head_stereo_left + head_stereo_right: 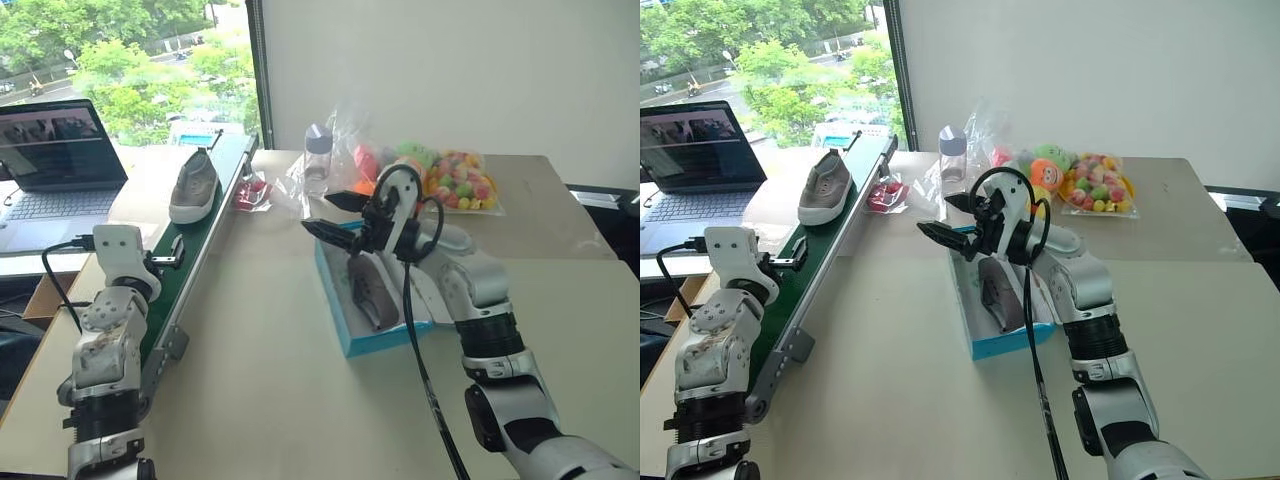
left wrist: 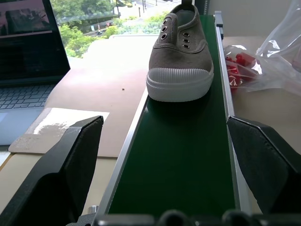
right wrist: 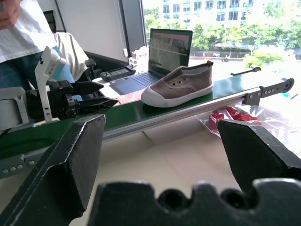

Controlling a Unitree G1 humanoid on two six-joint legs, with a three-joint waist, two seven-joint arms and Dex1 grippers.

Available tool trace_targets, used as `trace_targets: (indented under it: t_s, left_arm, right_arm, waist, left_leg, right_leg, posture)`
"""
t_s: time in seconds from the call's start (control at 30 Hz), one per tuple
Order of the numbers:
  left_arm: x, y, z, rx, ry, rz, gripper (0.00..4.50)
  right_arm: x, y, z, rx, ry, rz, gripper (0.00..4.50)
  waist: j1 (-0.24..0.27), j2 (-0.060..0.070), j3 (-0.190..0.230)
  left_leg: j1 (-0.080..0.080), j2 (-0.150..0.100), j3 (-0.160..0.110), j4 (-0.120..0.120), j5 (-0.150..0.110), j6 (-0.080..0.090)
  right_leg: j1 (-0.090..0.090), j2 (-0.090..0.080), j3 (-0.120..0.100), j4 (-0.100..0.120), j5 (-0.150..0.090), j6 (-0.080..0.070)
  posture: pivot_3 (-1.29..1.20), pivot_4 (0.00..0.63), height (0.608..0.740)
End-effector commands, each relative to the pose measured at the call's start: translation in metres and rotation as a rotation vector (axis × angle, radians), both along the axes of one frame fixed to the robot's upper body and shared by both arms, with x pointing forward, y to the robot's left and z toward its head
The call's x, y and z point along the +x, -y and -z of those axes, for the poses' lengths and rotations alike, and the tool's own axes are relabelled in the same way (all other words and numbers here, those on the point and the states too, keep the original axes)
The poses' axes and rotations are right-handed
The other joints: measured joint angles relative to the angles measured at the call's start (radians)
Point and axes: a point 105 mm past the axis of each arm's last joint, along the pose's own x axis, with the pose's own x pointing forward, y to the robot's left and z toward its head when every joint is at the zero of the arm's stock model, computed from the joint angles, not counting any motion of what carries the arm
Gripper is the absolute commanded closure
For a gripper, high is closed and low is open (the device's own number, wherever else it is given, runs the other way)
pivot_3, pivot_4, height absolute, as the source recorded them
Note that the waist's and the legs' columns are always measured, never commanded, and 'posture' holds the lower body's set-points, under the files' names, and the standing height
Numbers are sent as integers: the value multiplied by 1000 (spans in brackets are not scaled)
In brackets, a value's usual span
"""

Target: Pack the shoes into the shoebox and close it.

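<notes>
A: Listing item one: grey shoe (image 1: 194,186), upright on the green conveyor belt (image 2: 181,155), toe toward the left claw (image 2: 164,188). Where does it sit against that claw?

B: Ahead of it along the belt, well apart. The left claw sits over the near end of the belt, pointing up its length, fingers (image 2: 61,174) spread wide with nothing between them. From its wrist view the shoe's ribbed pale toe cap faces the claw squarely.

A: Item two?

B: Second shoe (image 1: 372,290), lying inside the blue shoebox (image 1: 362,344), on its white floor. The shoebox rests on the worktop (image 1: 270,380), to the right of the belt, lid open.

A: And the right claw (image 1: 335,213)?

B: Held above the far end of the shoebox, turned toward the belt. Its fingers (image 3: 70,160) stand apart, empty. The boxed shoe lies below and just behind it; the shoe on the belt lies across the worktop from it, well apart, side-on in that wrist view.

A: Sundries near the belt?

B: Left of the belt: open laptop (image 1: 55,160). Right of the belt's far end: small packet with red contents (image 1: 252,192), clear bottle (image 1: 317,158), bag of coloured sweets (image 1: 462,182) and soft toys in plastic (image 1: 400,158) beyond the shoebox. A person's sleeve (image 3: 23,28) shows past the belt's near end in the right wrist view.
</notes>
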Motion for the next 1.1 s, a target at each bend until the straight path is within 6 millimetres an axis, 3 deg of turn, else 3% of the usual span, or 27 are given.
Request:
trace_targets:
  t_s: [0.03,0.4,0.57,0.7,1.0,1.03,1.1]
  left_arm:
    - [0,-3,-14,8,55,14,0]
    - [8,-10,-20,-6,60,7,0]
    - [10,-4,1,-85,-77,42,0]
    - [9,8,10,-138,-149,111,1094]
    - [7,16,0,-123,-121,144,4196]
    - [8,16,-3,-120,-111,139,4440]
    - [9,17,-7,-123,-95,137,4479]
  right_arm:
    - [-7,-2,-17,9,71,-28,33]
    - [-10,-4,-15,-10,71,-38,33]
    - [-10,-3,-12,-24,67,-37,33]
    - [-11,-3,-11,-30,65,-33,0]
    - [-11,-3,-11,-38,67,-25,0]
    - [-10,-4,-11,-38,67,-25,0]
    - [-10,-4,-11,-39,67,-25,0]
  waist:
    - [-1,0,0]
    - [-1,0,0]
    - [-1,0,0]
    - [2,0,0]
    - [12,0,0]
    - [13,0,0]
    - [15,0,0]
  left_leg:
    - [0,0,0,0,0,0]
    - [0,0,0,0,0,0]
    - [0,0,0,0,0,0]
    - [1,0,0,0,0,0]
    - [1,-1,-1,0,0,-2]
    - [1,-1,-1,0,0,-2]
    - [1,-1,-1,0,0,-2]
  right_leg:
    - [0,0,0,0,0,0]
    - [0,0,0,0,0,0]
    - [0,0,0,0,0,0]
    - [0,0,0,1,0,0]
    - [1,-2,-1,1,0,0]
    - [1,-2,-1,1,0,0]
    - [1,-2,-1,1,0,0]
  posture:
    - [0,150,740]
    - [0,150,740]
    - [0,150,740]
    - [0,150,740]
    - [0,150,740]
    - [0,150,740]
    - [0,150,740]
